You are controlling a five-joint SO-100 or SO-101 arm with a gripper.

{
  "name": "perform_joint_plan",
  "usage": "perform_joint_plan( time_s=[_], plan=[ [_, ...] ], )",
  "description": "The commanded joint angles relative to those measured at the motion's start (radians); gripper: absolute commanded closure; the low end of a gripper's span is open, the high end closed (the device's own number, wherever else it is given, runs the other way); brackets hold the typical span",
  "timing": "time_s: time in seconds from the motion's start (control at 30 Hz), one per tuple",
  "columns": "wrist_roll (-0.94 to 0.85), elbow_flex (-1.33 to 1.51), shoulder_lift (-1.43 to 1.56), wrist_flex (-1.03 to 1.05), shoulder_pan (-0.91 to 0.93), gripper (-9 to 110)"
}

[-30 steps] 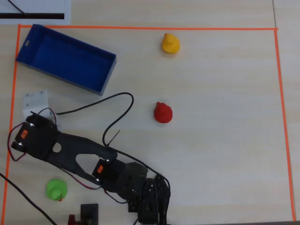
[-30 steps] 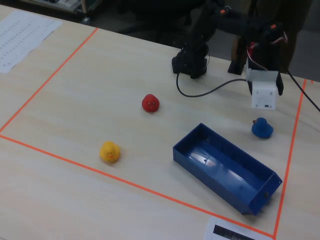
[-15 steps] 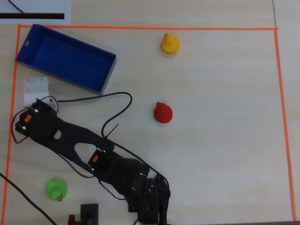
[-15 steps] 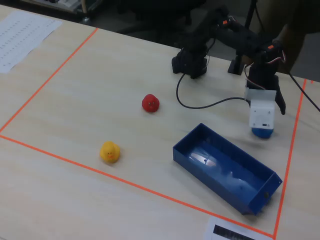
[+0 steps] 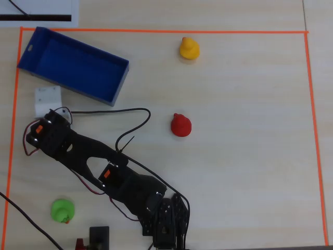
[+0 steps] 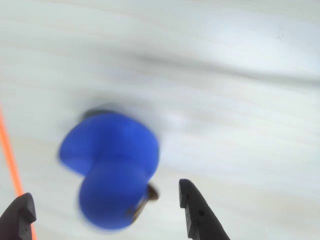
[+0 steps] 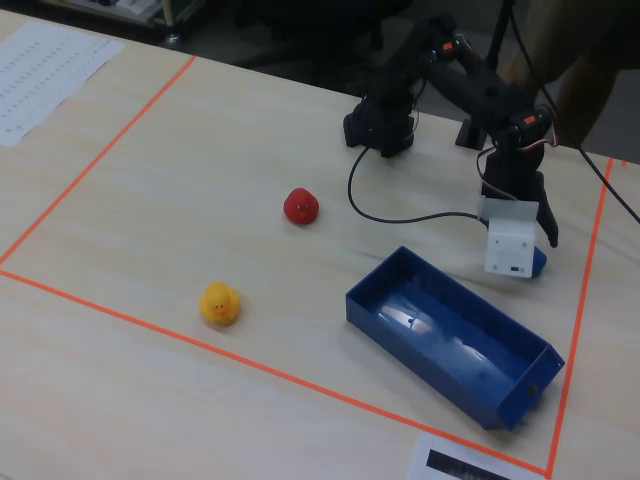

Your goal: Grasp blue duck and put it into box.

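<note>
We are seeing the black arm (image 5: 88, 156) reaching from its base (image 5: 166, 229) at the bottom centre of the overhead view up toward the left edge. In the fixed view it is folding over at upper right, with the gripper (image 7: 524, 250) pointing down. In the wrist view the gripper (image 6: 104, 192) is standing spread wide, with both fingertips (image 6: 190, 200) poking in from the bottom edge.

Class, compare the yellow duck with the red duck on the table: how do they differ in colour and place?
The yellow duck is yellow; the red duck is red. In the overhead view the yellow duck sits close to the orange tape line at the top, while the red duck sits nearer the table's middle. Both are small ducks standing free, untouched by the gripper.
</note>
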Motion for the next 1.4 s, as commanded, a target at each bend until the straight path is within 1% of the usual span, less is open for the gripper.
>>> perform_joint_plan(
  time_s=[0.0,0.03,0.07,0.1,0.23,0.33,0.4,0.47,0.6,0.7,0.83,0.97,1.1,1.2,1.23,1.3,1.37],
  plan=[
    [0.02,0.028,0.034,-0.055,0.005,69],
    [0.02,0.037,0.034,-0.064,0.008,76],
    [0.021,0.051,0.034,-0.077,0.011,87],
    [0.035,0.061,0.034,-0.095,0.015,101],
    [0.057,0.11,0.087,-0.098,0.026,101],
    [0.069,0.052,0.184,-0.014,0.064,101],
    [0.075,-0.067,0.236,0.072,0.115,101],
    [0.084,-0.268,0.242,0.17,0.183,101],
    [0.069,-0.658,0.15,0.291,0.327,101],
    [0.011,-0.732,0.074,0.282,0.405,101],
    [-0.005,-0.653,0.023,0.152,0.497,101],
    [-0.011,-0.618,-0.057,0.118,0.529,101],
    [-0.014,-0.612,-0.143,0.141,0.537,85],
    [-0.009,-0.652,-0.193,0.19,0.535,67],
    [-0.012,-0.661,-0.195,0.209,0.534,59],
    [-0.015,-0.687,-0.175,0.249,0.534,57],
    [-0.018,-0.689,-0.098,0.272,0.548,70]
  ],
)
